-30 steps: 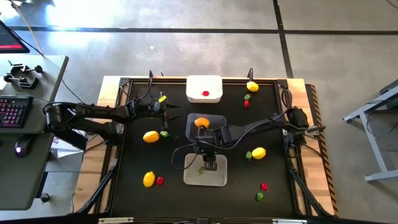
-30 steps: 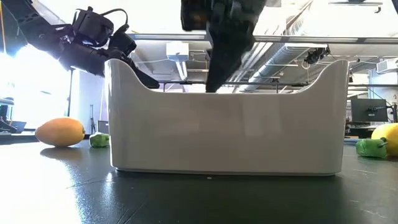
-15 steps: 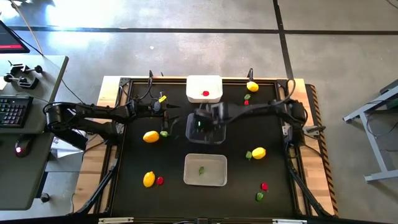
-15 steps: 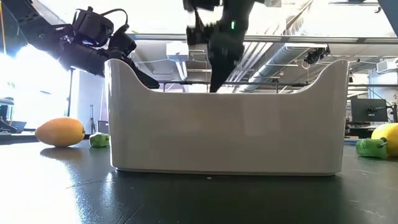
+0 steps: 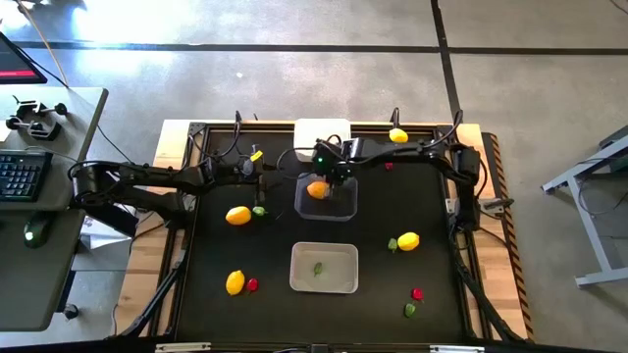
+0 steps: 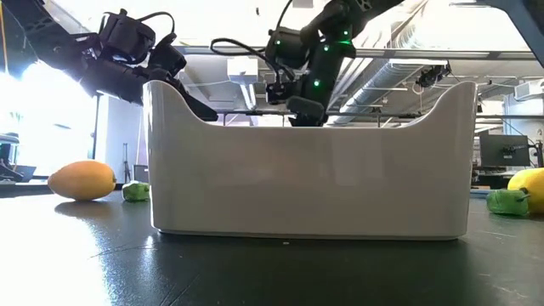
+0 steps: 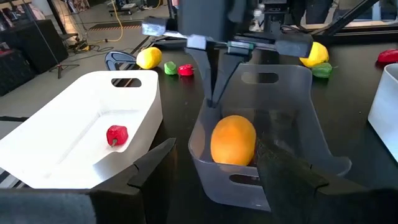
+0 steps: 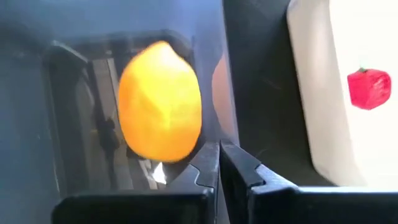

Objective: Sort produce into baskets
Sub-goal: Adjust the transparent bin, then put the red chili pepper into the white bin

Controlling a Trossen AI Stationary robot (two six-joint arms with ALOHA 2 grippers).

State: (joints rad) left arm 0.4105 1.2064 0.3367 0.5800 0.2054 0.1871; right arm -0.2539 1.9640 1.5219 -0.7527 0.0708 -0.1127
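You saw the right gripper (image 5: 337, 176) over the clear basket's (image 5: 343, 207) far rim, beside the orange mango (image 5: 316, 189) inside it. A green piece (image 5: 317, 268) lay in the grey basket (image 5: 339, 282).

mango (image 5: 316, 189) in clear basket (image 5: 327, 211) | red pepper in white basket (image 7: 74, 130) (far edge) | leaf (image 5: 318, 268) in grey basket (image 5: 324, 285)

The black table (image 5: 216, 294) carries three baskets (image 5: 324, 268) and scattered produce (image 5: 237, 215).

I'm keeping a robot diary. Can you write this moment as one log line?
right claw: shut, over clear basket | basket: one mango inside | left claw: open, waiting nearby
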